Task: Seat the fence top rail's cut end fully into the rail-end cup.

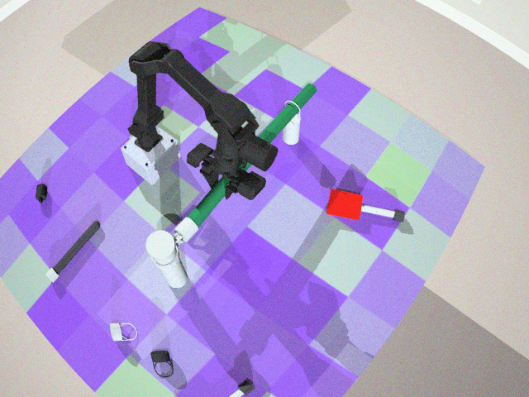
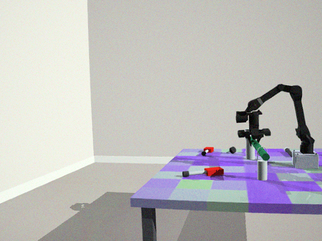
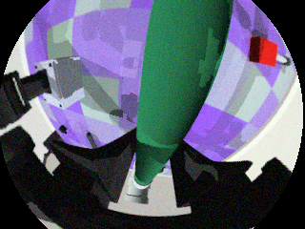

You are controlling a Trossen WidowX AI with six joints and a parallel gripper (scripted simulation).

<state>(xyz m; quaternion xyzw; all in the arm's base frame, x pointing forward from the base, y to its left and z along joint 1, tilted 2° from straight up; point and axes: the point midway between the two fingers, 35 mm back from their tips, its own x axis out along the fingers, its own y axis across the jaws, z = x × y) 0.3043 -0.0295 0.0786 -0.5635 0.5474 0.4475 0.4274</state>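
Observation:
The green rail (image 1: 209,203) (image 2: 260,150) (image 3: 183,72) runs at a slant above the table, through the loop cap's thin ring on the small white post (image 1: 291,133) (image 2: 262,170). Its other end meets the mouth of the white rail-end cup (image 1: 186,229) beside the big white post (image 1: 173,271) (image 2: 250,150). The rail's tip is hidden there; how deep it sits cannot be told. The thin brace band (image 1: 166,265) is high on the post, just below the post cap (image 1: 160,243). My gripper (image 1: 225,184) (image 2: 254,138) (image 3: 154,132) is shut on the rail, between the posts and nearer the cup.
A red block with a white handle (image 1: 345,203) (image 2: 216,171) lies right of the rail in the top view. A dark bar (image 1: 77,247), a small black piece (image 1: 41,192), a white loop piece (image 1: 116,332) and a black loop piece (image 1: 160,356) lie on the left and near side.

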